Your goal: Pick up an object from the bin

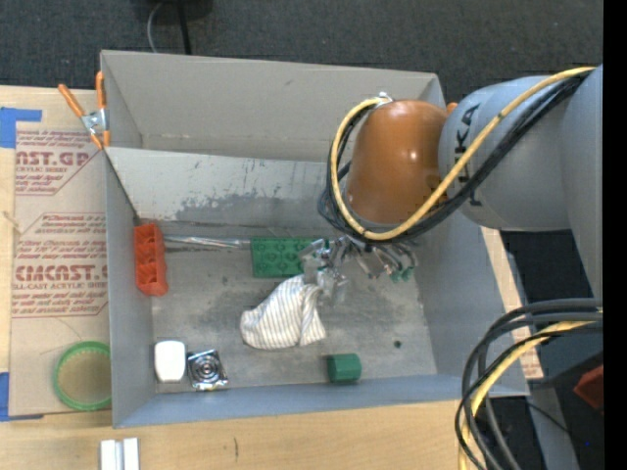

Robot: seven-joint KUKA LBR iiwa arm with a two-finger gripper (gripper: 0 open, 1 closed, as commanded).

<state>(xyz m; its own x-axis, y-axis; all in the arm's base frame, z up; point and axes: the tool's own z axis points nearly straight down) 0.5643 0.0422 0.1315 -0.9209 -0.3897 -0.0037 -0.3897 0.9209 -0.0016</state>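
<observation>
– Near the middle of the grey bin [127, 204], what lies under the gripper [328, 270]?
– A crumpled white cloth [282, 319] with thin dark stripes. The gripper is down at the cloth's upper right corner, and that corner rises to a peak against the tool.
– Does it have hold of the cloth? How far open is it?
– I cannot tell. The tool's tip is a tangle of metal from this angle, with the orange cover [392, 169] on the wrist just above it.
– What else is close?
– A flat green studded brick [279, 257] lies just beside the gripper, toward the view's left, close to the cloth's top edge. A small green cube [343, 367] sits near the front wall, apart from the cloth.
– And farther off?
– An orange block [149, 258] lies by the left wall. In the front left corner a white block [169, 360] sits just beside a shiny metal piece [208, 369].
</observation>
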